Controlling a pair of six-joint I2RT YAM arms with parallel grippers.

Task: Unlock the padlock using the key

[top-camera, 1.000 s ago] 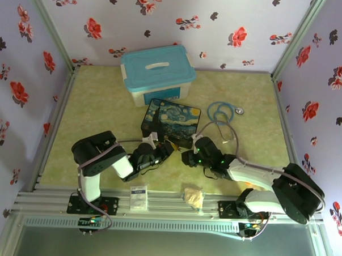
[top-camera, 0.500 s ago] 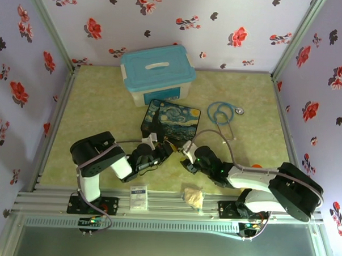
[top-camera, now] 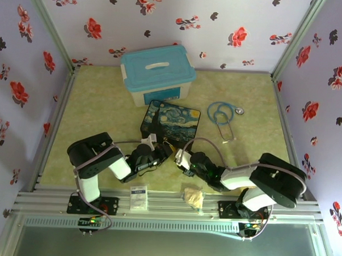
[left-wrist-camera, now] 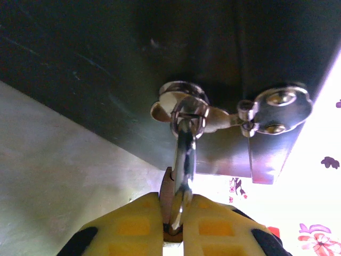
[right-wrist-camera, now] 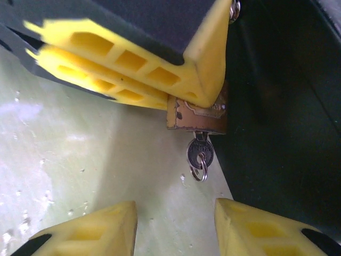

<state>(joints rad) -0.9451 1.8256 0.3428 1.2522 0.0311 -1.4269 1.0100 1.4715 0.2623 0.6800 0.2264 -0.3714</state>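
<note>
The small brass padlock (right-wrist-camera: 197,117) hangs by its silvery shackle (left-wrist-camera: 184,160) from the metal clasp (left-wrist-camera: 224,112) of the dark starry-night box (top-camera: 171,119). My left gripper (left-wrist-camera: 173,224) is shut on the padlock's shackle; its yellow fingers (right-wrist-camera: 133,69) clamp it from the side. The dark-grey key (right-wrist-camera: 200,153), with a small ring, sticks out of the padlock's underside. My right gripper (right-wrist-camera: 176,218) is open just short of the key, one fingertip on each side and nothing between them. In the top view the left gripper (top-camera: 165,147) and the right gripper (top-camera: 180,158) meet at the box's near edge.
A white bin with a teal lid (top-camera: 157,71) stands behind the box. A blue stethoscope (top-camera: 224,116) lies to the right. A small white packet (top-camera: 138,197) and a crumpled tan item (top-camera: 193,196) rest near the front rail.
My right arm has swung left and its gripper has closed in on the padlock. The left arm has hardly moved and keeps its hold.
</note>
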